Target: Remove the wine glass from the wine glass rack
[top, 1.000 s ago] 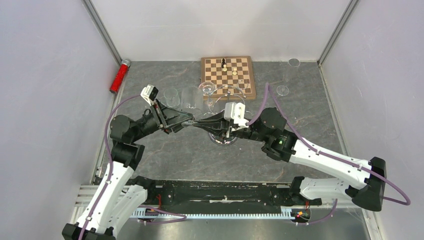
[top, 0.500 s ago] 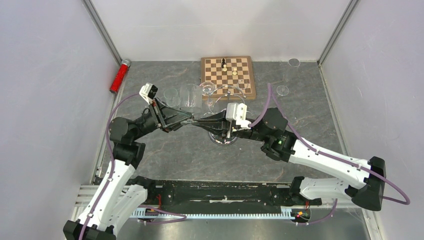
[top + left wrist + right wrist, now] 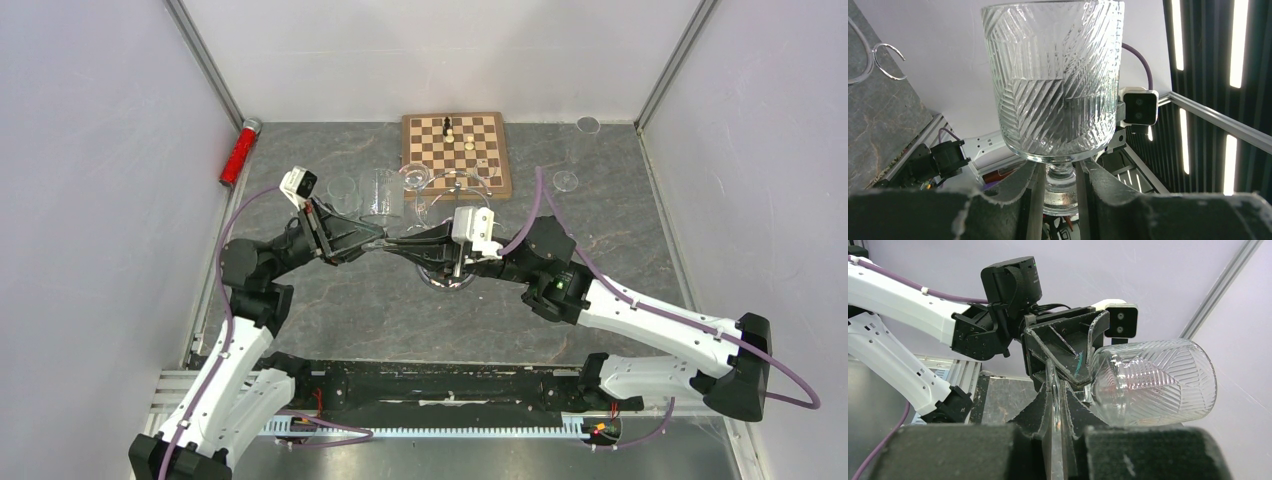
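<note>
The wine glass [image 3: 381,195] is a clear ribbed goblet held off the table, left of the chrome wine glass rack [image 3: 452,192]. My left gripper [image 3: 372,243] is shut on its stem. In the left wrist view the bowl [image 3: 1055,85] stands above my left gripper [image 3: 1060,172], with the stem between the pads. My right gripper [image 3: 398,246] meets it from the right and is shut on the glass's flat foot. That foot shows edge-on in the right wrist view between the pads of my right gripper [image 3: 1054,397], with the bowl [image 3: 1153,382] to the right.
Another glass [image 3: 414,177] hangs at the rack's left, and a small glass [image 3: 343,190] stands on the table further left. The wooden chessboard [image 3: 456,150] with a few pieces lies behind the rack. A red cylinder [image 3: 238,152] lies at the left wall. A clear glass stands at the back right.
The left arm has shifted slightly and the glass's bowl sits a little higher. My left gripper has just closed on the glass; my right stays shut on it.
</note>
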{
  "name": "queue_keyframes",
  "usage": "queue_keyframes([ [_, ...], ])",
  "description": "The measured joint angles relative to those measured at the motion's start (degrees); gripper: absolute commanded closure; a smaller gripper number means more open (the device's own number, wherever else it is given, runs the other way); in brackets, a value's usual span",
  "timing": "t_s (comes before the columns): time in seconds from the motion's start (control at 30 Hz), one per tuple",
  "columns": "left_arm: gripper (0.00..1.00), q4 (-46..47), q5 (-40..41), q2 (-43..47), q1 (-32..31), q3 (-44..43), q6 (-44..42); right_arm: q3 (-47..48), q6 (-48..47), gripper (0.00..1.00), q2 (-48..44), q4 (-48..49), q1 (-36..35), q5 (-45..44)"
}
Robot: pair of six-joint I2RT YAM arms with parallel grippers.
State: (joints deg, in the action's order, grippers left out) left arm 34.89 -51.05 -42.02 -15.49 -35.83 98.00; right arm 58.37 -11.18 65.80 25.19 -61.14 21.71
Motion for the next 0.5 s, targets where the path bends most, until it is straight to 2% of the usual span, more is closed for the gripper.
queue_keyframes([
  [0.17, 0.98, 0.61, -0.39, 0.00, -0.09, 0.68, -0.17, 0.00, 0.63, 0.72, 0.07, -0.48, -0.15, -0.83],
  [0.5, 0.98, 0.98, -1.64, -0.02, -0.42, 0.76, -0.83, 0.00, 1.22, 0.61, -0.57, -2.69, -0.20, -2.51],
])
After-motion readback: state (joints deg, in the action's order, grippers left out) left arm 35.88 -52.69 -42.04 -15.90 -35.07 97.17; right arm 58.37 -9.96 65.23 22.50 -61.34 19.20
